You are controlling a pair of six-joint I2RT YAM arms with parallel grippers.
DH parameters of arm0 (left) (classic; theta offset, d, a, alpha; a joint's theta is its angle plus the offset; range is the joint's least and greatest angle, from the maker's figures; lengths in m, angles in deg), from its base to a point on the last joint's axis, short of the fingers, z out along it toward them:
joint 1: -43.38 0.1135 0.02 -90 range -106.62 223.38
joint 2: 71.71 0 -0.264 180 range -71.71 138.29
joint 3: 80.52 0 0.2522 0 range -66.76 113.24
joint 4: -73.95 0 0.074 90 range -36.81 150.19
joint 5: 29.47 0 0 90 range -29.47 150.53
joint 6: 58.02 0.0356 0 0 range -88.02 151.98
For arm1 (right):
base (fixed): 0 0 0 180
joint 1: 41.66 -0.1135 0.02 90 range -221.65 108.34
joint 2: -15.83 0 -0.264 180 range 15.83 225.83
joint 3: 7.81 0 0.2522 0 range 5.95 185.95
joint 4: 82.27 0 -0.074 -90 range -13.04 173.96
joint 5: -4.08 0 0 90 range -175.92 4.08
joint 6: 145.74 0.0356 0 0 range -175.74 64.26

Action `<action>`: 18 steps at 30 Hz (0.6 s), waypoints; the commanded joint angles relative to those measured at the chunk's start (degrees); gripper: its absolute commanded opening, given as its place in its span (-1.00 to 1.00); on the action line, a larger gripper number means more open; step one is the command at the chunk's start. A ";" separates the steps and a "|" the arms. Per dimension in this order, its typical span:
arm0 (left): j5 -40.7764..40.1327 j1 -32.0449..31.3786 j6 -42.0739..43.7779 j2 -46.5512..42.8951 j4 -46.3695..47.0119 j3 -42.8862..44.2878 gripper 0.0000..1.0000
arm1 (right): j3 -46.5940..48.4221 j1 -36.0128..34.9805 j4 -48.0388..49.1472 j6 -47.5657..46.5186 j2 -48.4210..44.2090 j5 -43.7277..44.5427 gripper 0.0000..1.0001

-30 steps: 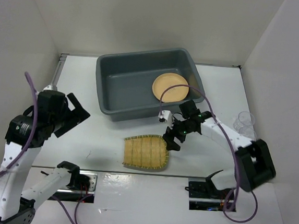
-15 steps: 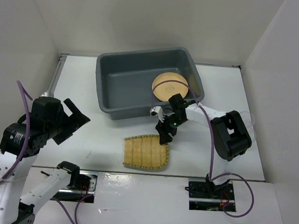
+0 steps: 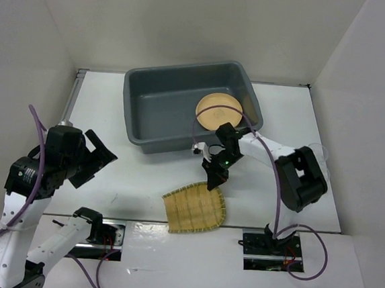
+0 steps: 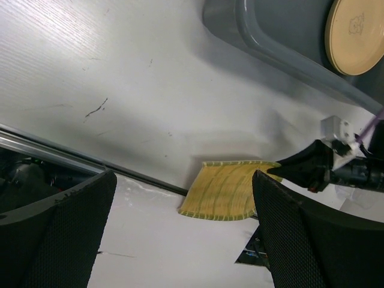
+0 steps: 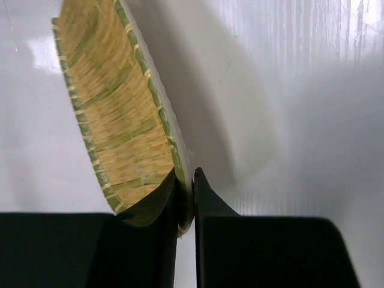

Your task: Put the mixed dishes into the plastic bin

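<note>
Change: the tray, lying flat on the table half a second before, had swung round and slid toward the near edge, its far side tipped up.
Meaning: the pickup looked begun; the tray was still outside the bin and would have to clear the rim.
Right arm: folded back at the elbow, wrist angled down just in front of the bin.
Right gripper: clenched on the tray's raised rim, as the wrist view showed.
Left gripper: spread wide and empty, held well apart at the left.
Plate: already in the bin, at its right side.
</note>
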 commanded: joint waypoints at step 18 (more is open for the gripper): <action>0.63 0.34 -0.10 -1.15 0.89 -3.06 1.00 | 45.89 10.49 -25.87 -11.23 -12.00 -8.64 -1.00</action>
